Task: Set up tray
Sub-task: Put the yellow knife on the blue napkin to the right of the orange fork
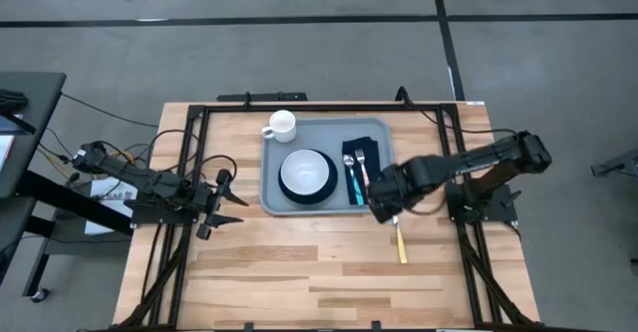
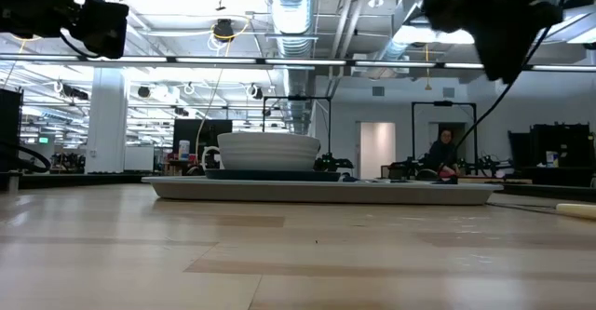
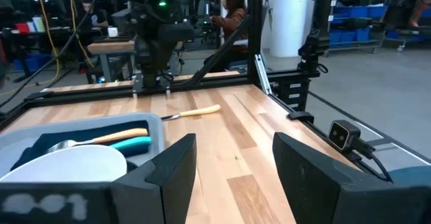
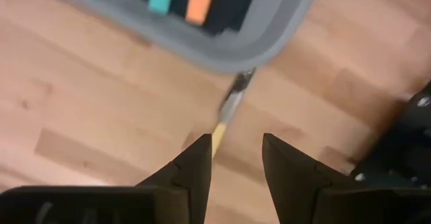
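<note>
My right fingers (image 4: pixel 236 158) are spread apart and grasp nothing, hovering above the tabletop (image 1: pixel 299 272) just off the tray's (image 1: pixel 274 194) near right corner, over a yellow-handled knife (image 1: pixel 400 242) that lies on the bare wood beside that corner. The tray sits at the far middle of the tabletop, and it carries a dark plate (image 1: pixel 291 198) with a white bowl (image 1: pixel 305 171) on it, and a dark napkin (image 1: pixel 363 153) bearing a teal-handled spoon (image 1: pixel 353 184) and an orange-handled fork (image 1: pixel 363 180). A white mug (image 1: pixel 281 126) stands at the tray's far left corner. My left fingers (image 3: pixel 232 167) are released too, waiting near the tabletop's left edge, just left of the tray's near left corner.
</note>
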`<state>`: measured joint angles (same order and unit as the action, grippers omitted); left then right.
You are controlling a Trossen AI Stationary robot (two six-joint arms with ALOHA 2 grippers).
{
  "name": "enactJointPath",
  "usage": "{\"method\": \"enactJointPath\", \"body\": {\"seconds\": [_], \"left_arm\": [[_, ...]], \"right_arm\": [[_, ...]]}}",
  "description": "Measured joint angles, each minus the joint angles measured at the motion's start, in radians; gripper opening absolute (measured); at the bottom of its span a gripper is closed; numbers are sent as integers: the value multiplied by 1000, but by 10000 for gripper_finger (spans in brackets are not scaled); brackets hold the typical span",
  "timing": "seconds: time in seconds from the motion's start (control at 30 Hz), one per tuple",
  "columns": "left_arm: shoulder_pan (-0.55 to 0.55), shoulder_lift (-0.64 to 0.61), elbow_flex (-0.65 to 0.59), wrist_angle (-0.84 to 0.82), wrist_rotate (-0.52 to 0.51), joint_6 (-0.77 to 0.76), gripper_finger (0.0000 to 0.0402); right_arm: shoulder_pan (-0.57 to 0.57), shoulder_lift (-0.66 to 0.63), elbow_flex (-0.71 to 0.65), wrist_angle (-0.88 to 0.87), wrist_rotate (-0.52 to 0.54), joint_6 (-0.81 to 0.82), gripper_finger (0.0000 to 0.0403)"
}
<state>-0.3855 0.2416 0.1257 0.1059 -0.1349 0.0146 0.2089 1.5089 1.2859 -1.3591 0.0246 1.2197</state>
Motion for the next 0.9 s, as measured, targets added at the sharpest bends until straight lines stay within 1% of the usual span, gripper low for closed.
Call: {"method": "enactJointPath", "body": {"seconds": [0.07,0.17,0.33,0.43,0.53,0.6,0.9], "left_arm": [[0,0,0,0,0,-3,187],[0,0,0,6,0,-4,187],[0,0,0,25,0,-4,187],[0,0,0,25,0,-4,187],[0,0,0,24,0,-4,187],[0,0,0,25,-1,-4,187],[0,0,0,23,-1,-4,187]], "right_arm": [[54,-2,-14,26,0,38,122],[125,-8,-87,116,-3,112,122],[226,-42,-308,397,-10,266,122],[263,-53,-427,543,-19,386,122],[284,-57,-492,575,-19,505,122],[290,-57,-507,575,-19,541,122],[256,-49,-508,584,-6,522,122]]}}
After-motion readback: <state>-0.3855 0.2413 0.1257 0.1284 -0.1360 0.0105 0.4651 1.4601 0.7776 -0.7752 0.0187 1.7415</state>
